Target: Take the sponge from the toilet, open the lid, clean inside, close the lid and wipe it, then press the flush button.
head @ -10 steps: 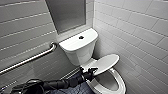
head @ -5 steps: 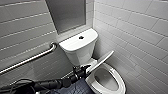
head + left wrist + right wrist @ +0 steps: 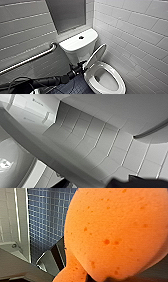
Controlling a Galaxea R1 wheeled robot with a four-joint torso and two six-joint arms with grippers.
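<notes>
Left gripper [image 3: 82,66] under toilet lid [image 3: 96,56] edge, propping it half-open; grasp unreadable. Right gripper [image 3: 97,278] clamps sponge [image 3: 117,230], ready for scrubbing.

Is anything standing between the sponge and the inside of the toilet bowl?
Nothing visible does. The lid is tilted up toward the tank, so the bowl lies open. The sponge is close before the right wrist camera.

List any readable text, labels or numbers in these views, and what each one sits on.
Nothing can be read in any view.
Left wrist view: small dark marks on a white surface, possibly print, too blurred to read.
No print is visible on the toilet, flush button, sponge or grab bar.
</notes>
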